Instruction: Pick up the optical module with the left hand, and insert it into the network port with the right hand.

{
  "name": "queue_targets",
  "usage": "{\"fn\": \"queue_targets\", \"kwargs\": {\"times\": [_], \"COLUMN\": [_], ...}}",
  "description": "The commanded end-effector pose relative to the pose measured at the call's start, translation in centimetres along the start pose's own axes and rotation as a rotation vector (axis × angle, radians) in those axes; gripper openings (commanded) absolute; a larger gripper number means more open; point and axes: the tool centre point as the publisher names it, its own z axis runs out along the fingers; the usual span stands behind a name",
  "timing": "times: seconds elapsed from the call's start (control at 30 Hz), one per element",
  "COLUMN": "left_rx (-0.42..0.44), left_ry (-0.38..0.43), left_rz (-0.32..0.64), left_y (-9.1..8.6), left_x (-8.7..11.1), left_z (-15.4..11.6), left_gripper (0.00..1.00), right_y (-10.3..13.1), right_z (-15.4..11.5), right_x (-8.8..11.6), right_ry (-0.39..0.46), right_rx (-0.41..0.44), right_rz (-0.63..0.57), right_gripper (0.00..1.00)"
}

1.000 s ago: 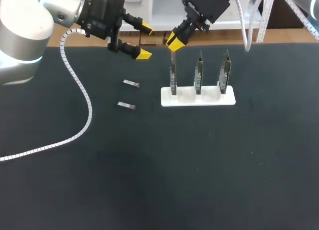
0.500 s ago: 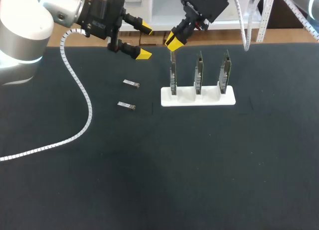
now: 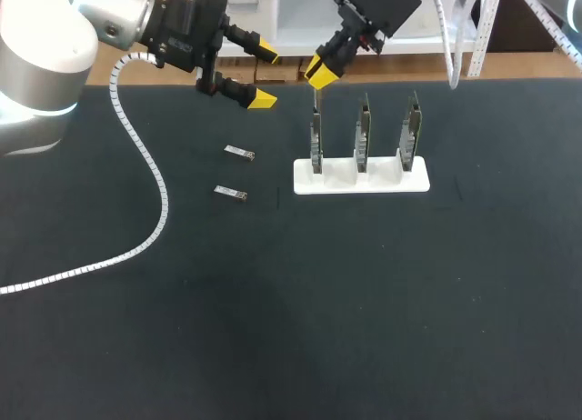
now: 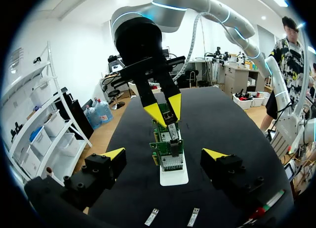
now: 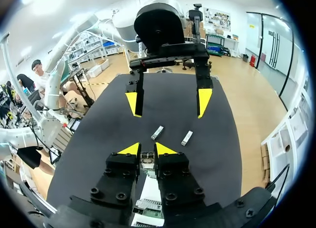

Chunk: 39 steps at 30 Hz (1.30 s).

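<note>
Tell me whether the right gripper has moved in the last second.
Yes. The right gripper has lifted slightly away from the leftmost board in the white stand.

Black table (image 3: 364, 302), white stand (image 3: 361, 178) holding three boards (image 3: 363, 129), two optical modules (image 3: 239, 152), ribbed cable (image 3: 136, 247).

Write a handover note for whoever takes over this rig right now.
Left gripper: open, empty, raised past the far module.
Right gripper: just above the left board in the white holder; grip unclear.
Modules: two lie loose, left of the holder.
Done: cannot tell whether a module sits in that board.
Left: check that board, then pick up and insert the loose modules.
</note>
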Motion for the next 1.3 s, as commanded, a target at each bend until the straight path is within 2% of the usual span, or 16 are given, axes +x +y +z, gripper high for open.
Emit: {"fn": "queue_targets", "kwargs": {"times": [0.03,1.03,1.3], "left_rx": [0.002,0.002,0.002], "left_ry": [0.005,0.005,0.005], "left_rz": [-0.002,-0.002,-0.002], "left_y": [0.08,0.08,0.08], "left_x": [-0.06,-0.06,-0.06], "left_z": [0.02,0.02,0.02], "left_gripper": [1.00,1.00,1.00], "right_y": [0.14,0.23,-0.14], "right_z": [0.43,0.80,0.34], "right_x": [0.20,0.75,0.13], "right_ry": [-0.006,-0.008,0.004], "right_rx": [0.004,-0.003,0.001], "right_rz": [0.001,0.019,0.000], "right_gripper": [0.00,0.00,0.00]}}
